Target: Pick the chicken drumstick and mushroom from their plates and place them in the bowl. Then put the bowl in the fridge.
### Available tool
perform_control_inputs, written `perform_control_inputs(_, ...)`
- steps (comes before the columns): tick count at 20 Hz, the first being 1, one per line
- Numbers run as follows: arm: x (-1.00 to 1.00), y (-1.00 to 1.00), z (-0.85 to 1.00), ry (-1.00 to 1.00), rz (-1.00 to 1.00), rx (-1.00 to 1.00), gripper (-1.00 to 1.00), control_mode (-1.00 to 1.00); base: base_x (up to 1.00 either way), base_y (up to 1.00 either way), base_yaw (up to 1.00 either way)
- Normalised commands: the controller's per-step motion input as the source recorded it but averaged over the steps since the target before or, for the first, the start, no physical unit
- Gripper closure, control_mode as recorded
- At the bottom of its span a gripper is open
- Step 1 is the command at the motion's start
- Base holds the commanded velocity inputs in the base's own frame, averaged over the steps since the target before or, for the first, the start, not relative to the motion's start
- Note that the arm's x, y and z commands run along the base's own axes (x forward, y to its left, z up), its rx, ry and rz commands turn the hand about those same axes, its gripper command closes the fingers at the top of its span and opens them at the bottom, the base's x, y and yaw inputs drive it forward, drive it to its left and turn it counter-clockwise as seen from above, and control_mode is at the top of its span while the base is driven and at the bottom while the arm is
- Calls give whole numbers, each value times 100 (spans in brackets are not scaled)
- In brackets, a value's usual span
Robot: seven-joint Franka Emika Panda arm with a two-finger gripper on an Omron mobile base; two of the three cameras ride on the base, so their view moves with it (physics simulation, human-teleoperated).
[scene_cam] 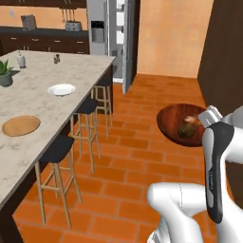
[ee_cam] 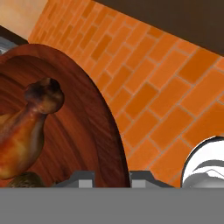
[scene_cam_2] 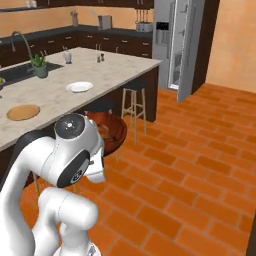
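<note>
Standing far off across the tiled floor, the fridge (scene_cam: 102, 28) has its door swung wide, shelves showing; it lies ahead of and left of the carried load in the left base view, with bare brick-red floor between.

Kitchen island (scene_cam: 42, 90): long pale stone top along the left side, three dark-seated stools (scene_cam: 57, 149) ranged along its near edge. The stools are the only things close to the straight route to the fridge, and they stand left of it.

Bowl (scene_cam: 178, 123): glossy reddish-brown, held up off the floor at the arm's end, well clear of the island. The gripper (ee_cam: 111, 177) is clenched on its rim, fingertips (ee_cam: 83, 178) astride the edge at the bowl's right side in the hand view.

Chicken drumstick (ee_cam: 22, 131): inside the bowl, knobbed end pointing away from the fingers.

Mushroom (scene_cam: 186, 130): dark lump in the bowl beside the drumstick.

Wooden plate (scene_cam: 21, 126), near on the island, and white plate (scene_cam: 61, 89), farther along: both bare.

Judgement: both foods loaded; carrying the bowl to the open fridge remains.
</note>
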Motion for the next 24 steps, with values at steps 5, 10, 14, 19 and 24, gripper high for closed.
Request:
perform_control_inputs(5, 0, 0, 0, 0, 0, 0, 100, 100, -100, 82, -4)
perform_control_inputs(10, 0, 0, 0, 0, 0, 0, 100, 100, -80, 100, -4)
perform_control_inputs(14, 0, 0, 0, 0, 0, 0, 100, 100, -36, 100, 27)
perform_control_inputs(19, 0, 0, 0, 0, 0, 0, 100, 100, 1, 100, 46)
perform_control_inputs(24, 0, 0, 0, 0, 0, 0, 100, 100, 82, 100, 42)
